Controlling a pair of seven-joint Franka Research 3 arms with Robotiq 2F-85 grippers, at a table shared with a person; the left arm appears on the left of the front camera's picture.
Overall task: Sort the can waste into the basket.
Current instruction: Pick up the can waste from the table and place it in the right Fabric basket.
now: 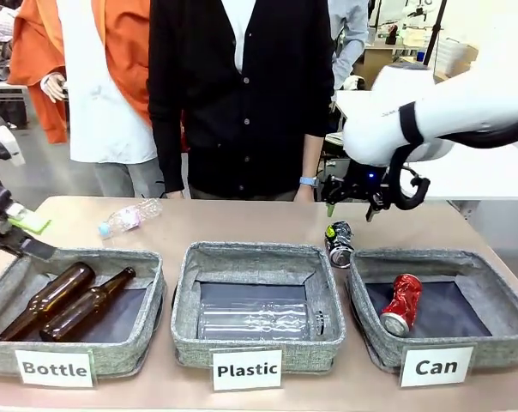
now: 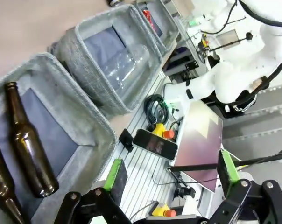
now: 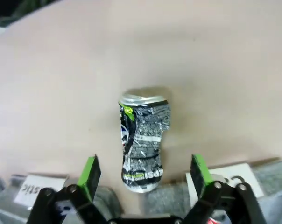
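1. The right gripper (image 1: 352,206) hangs with its jaws wide and nothing held. In its wrist view the dark can (image 3: 142,149) lies straight ahead of the gripper (image 3: 144,169), centred in the gap between the two green pads (image 3: 90,169).
2. The dark can (image 1: 339,243) rests on the table below the jaws, just beside the far left corner of the basket (image 1: 499,296) labelled "Can". The red can (image 1: 402,303) already lies inside that basket.
3. The dark can's long axis runs across the line on which the jaws close, so they would pinch its narrower width.
4. I judge it to be very light, thin-walled and already crushed. It should give further under a hard squeeze, and its glossy printed skin could slip.
5. The best hold looks to be the creased middle of the body, with moderate force. The rounded rim end is likelier to roll out from between the pads.
6. The left gripper (image 2: 170,168) also has its jaws wide and empty, well apart from both cans.
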